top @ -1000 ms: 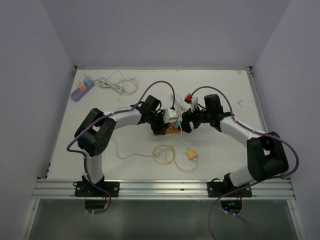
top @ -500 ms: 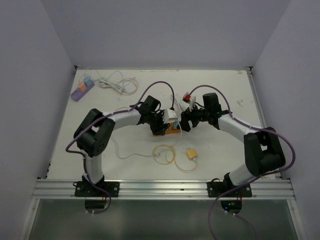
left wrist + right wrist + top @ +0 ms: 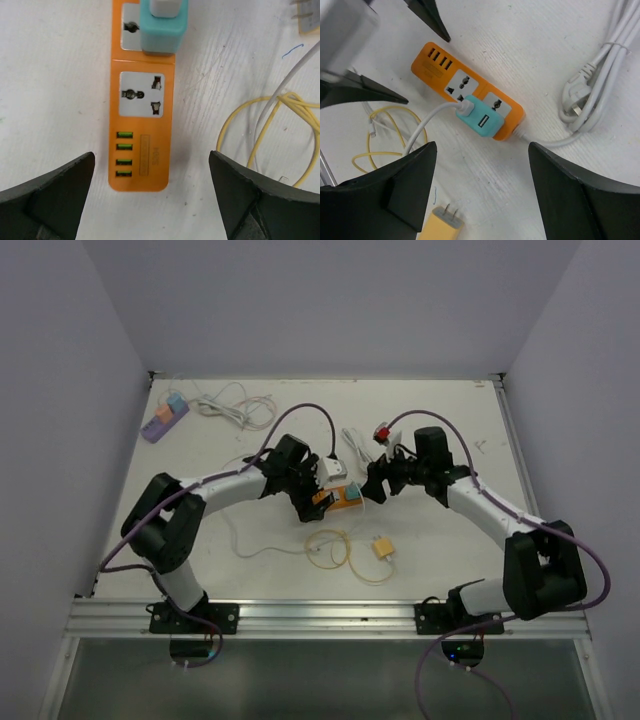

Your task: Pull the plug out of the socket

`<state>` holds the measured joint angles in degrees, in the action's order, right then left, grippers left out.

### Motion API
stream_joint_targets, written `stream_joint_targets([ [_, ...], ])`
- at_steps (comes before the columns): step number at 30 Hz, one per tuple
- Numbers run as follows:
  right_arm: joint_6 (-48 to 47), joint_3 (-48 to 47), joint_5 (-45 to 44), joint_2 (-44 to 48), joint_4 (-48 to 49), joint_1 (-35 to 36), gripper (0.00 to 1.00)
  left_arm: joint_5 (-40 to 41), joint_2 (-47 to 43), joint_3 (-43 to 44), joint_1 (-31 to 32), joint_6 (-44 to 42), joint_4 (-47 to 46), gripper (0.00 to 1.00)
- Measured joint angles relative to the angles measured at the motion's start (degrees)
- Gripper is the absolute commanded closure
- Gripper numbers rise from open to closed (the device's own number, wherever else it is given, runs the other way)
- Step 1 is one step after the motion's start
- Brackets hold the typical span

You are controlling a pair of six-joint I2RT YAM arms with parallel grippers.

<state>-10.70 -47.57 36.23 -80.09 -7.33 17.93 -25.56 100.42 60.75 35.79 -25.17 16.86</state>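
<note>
The orange socket strip (image 3: 335,499) lies mid-table, and a teal plug (image 3: 352,489) with a white cable is seated in one of its outlets. In the left wrist view the socket strip (image 3: 150,167) runs away from me with the teal plug (image 3: 162,27) at its far end. My left gripper (image 3: 152,200) is open, just short of the strip's USB end and touching nothing. From the right wrist, the plug (image 3: 480,120) stands in the socket strip (image 3: 429,70). My right gripper (image 3: 482,195) hangs open above and just beside it, empty.
A yellow plug (image 3: 382,548) with a looped yellow cable (image 3: 330,548) lies just in front of the strip. A bundled white cord (image 3: 600,75) sits behind it. A purple power strip (image 3: 165,417) with its cord rests at the back left.
My left gripper has opened wide and lifted off the orange strip. The right gripper has stayed open beside the plug, shifting only slightly.
</note>
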Motion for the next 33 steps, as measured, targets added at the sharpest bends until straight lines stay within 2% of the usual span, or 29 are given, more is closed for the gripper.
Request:
stream_joint_targets([
  [4, 3.34, 0.24, -5.4, 4.52, -2.6, 0.0, 0.29, 3.67, -9.07, -4.11, -0.26, 5.7, -3.37, 0.0],
  [5, 4.5, 0.24, -6.93, 5.4, -2.78, 0.0, 0.33, 4.52, -11.54, -4.96, -0.39, 7.54, -4.63, 0.0],
  [6, 6.21, 0.22, -8.83, 6.4, -3.1, 0.0, 0.43, 5.51, -13.84, -5.7, -0.5, 9.53, -5.81, 0.0],
  [9, 13.57, -0.92, -16.61, 7.69, -5.62, 0.0, 0.51, 7.56, -19.3, -7.76, -0.81, 15.43, -10.21, 0.0],
  [17, 33.57, -5.27, -31.61, 2.32, -12.59, 0.46, 0.53, 8.2, -25.03, -16.81, -0.87, 27.82, -20.94, 0.0],
  [24, 45.81, -6.69, -42.1, -6.54, -18.12, 6.88, 0.68, 7.96, -22.64, -18.86, 2.73, 28.72, -26.6, 0.0],
  [29, 52.37, -8.41, -44.89, -10.4, -18.91, 7.98, 0.67, 7.82, -21.57, -21.88, 4.85, 28.35, -34.75, 0.0],
  [33, 56.22, -9.97, -45.77, -12.79, -18.75, 8.2, 0.62, 8.22, -21.55, -26.6, 5.35, 28.57, -41.72, 0.0],
])
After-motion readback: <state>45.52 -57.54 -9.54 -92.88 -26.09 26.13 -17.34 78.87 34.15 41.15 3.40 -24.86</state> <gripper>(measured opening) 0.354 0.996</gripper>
